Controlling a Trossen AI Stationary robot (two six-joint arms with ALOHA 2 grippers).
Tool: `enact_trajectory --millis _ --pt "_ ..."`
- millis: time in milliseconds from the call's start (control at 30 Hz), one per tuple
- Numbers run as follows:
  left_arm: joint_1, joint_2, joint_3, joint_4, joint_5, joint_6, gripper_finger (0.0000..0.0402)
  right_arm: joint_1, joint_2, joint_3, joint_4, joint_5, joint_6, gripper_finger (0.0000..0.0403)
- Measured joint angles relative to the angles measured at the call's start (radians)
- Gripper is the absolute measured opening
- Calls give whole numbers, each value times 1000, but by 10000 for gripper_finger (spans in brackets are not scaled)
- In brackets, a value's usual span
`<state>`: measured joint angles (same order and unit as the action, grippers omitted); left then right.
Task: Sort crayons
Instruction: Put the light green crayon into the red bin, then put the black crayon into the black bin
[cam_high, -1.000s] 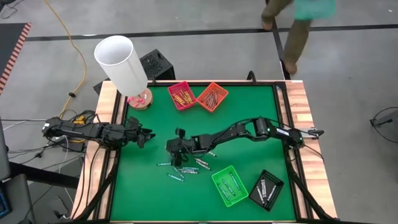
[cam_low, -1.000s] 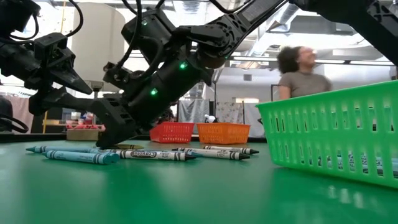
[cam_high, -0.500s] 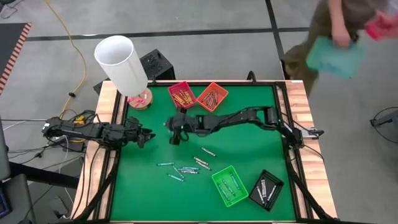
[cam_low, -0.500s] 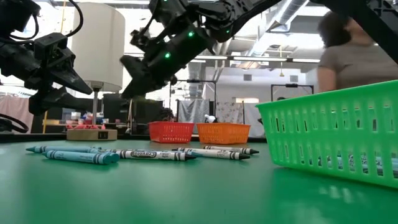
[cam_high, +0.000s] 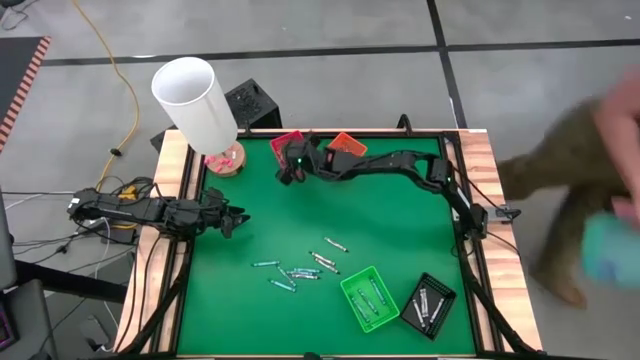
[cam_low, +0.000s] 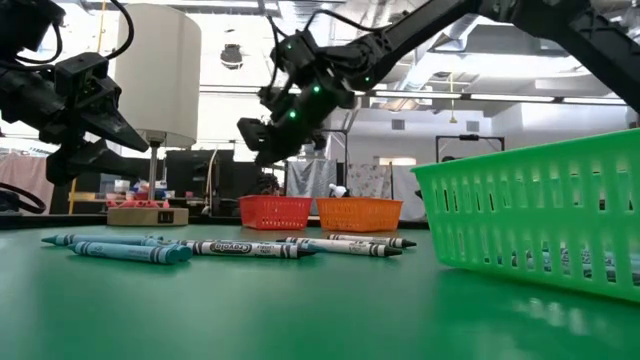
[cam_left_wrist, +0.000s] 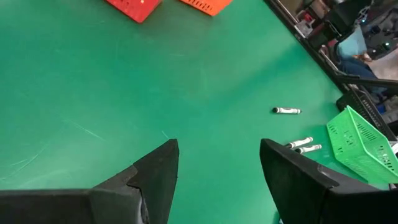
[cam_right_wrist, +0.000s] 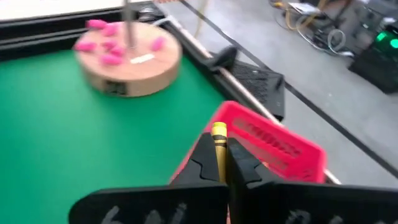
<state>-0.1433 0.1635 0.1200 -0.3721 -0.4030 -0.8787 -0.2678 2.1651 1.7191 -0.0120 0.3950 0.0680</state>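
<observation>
My right gripper (cam_high: 290, 165) hangs at the table's far side, by the near left corner of the red tray (cam_right_wrist: 273, 146), shut on a yellow crayon (cam_right_wrist: 218, 134). Several loose crayons (cam_high: 300, 268), teal and grey-white, lie flat on the green mat near the table's middle front; they also show in the low view (cam_low: 200, 247). My left gripper (cam_left_wrist: 217, 162) waits open at the table's left edge (cam_high: 235, 218), with nothing between its fingers. My right gripper pinches the yellow crayon between its two fingers (cam_right_wrist: 239, 163). The crayon runs along the fingers, and its end (cam_right_wrist: 218, 129) sticks out past their tips. The fingers slant down toward the table's far left. The crayon is lifted clear of the mat.
An orange tray (cam_high: 347, 146) stands right of the red one. A green basket (cam_high: 368, 298) and a black tray (cam_high: 428, 303) sit at the near right. A lamp with a white shade (cam_high: 195, 100) and a round wooden base (cam_right_wrist: 130, 62) stands at the far left corner. A person moves beyond the right edge.
My right gripper has risen from the loose crayons and swung toward the table's far edge, up to the red tray, staying shut with the yellow crayon lifted clear. The person beyond the table has moved from the far side round to the right.
</observation>
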Motion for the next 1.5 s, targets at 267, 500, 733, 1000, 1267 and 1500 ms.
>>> enact_trajectory --millis 267,500,733,1000,1267,1500 --pt "0 0 0 0 0 0 215 -59 0 0 -7 -4 97 14" --pt "0 0 0 0 0 0 215 -82 0 1 -13 -53 109 47" --pt "0 0 0 0 0 0 215 -89 0 2 -29 -134 108 51" --pt "0 0 0 0 0 0 215 -35 -53 2 -223 -239 8 51" --pt "0 0 0 0 0 0 215 66 -176 2 -625 -223 87 51" --pt "0 0 0 0 0 0 215 161 -203 2 -991 -210 276 51"
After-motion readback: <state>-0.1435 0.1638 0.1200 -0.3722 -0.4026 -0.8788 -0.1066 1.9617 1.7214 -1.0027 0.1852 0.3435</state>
